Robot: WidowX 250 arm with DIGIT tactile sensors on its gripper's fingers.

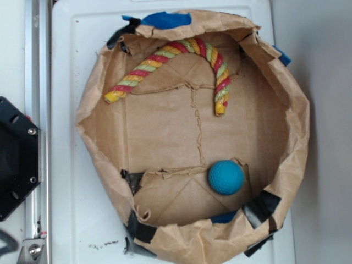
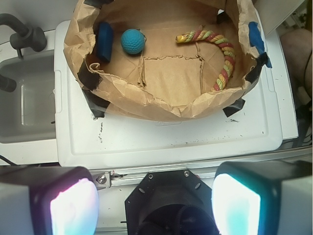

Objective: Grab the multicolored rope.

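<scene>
The multicolored rope [image 1: 181,60] lies in an arch along the far side of a brown paper-lined basket [image 1: 93,148], its two yellow ends pointing down. In the wrist view the rope [image 2: 222,54] curves along the basket's right inner side. A teal dimpled ball [image 1: 225,177] rests near the basket's lower right; it also shows in the wrist view [image 2: 132,41]. My gripper [image 2: 154,203] is open, its two pads wide apart with nothing between them. It hangs high over the robot base, well short of the basket. The gripper does not show in the exterior view.
The basket stands on a white lid [image 2: 171,137]. A black robot base [image 1: 14,159] and a metal rail [image 1: 34,82] sit at the left. A blue block [image 2: 105,40] leans inside the basket beside the ball. A grey sink [image 2: 24,107] lies left of the lid in the wrist view.
</scene>
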